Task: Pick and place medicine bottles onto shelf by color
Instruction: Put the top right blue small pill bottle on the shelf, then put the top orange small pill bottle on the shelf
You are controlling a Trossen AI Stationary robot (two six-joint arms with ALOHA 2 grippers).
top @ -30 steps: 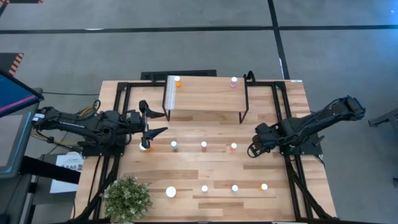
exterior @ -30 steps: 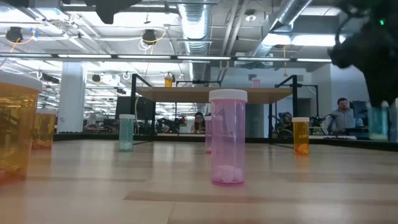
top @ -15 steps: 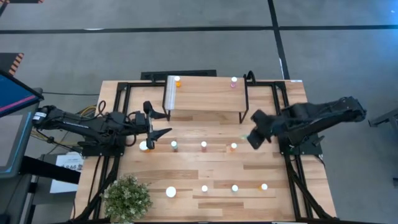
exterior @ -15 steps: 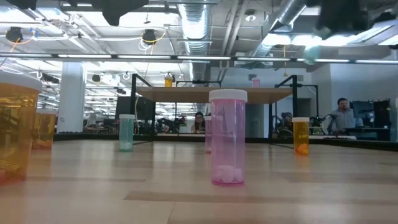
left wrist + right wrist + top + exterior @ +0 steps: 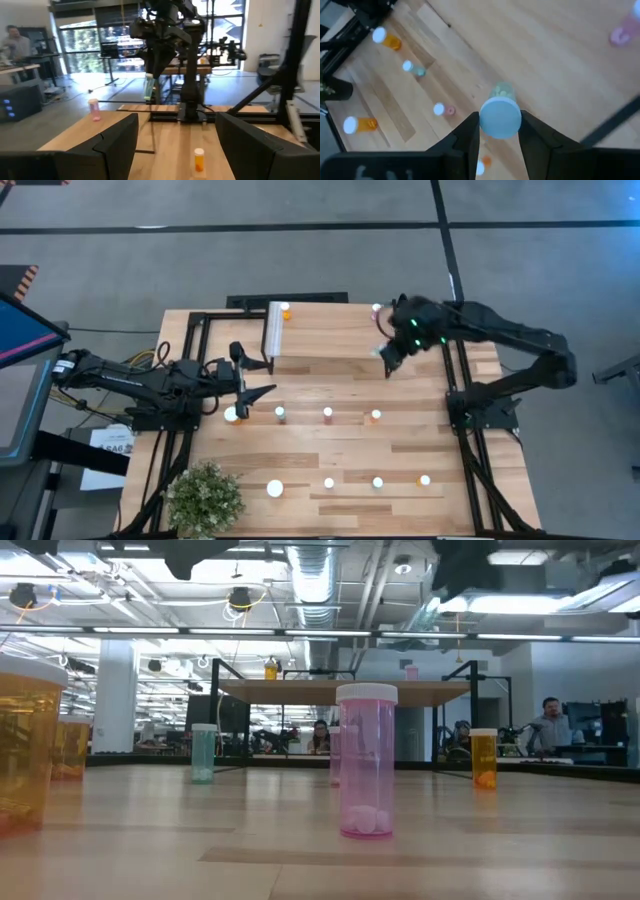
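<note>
Right gripper (image 5: 388, 352) over the shelf (image 5: 330, 340) — clamped on a green bottle (image 5: 500, 116); left gripper (image 5: 252, 375) agape by the shelf's end.

The shelf (image 5: 330, 335) top is left largely bare between an orange bottle (image 5: 285, 309) at its back left corner and a pink bottle (image 5: 376, 310) at its back right, where the right claw (image 5: 388, 352) is held over the right end. On the tabletop (image 5: 330, 448), a clear lane is left between two bottle rows.
</note>
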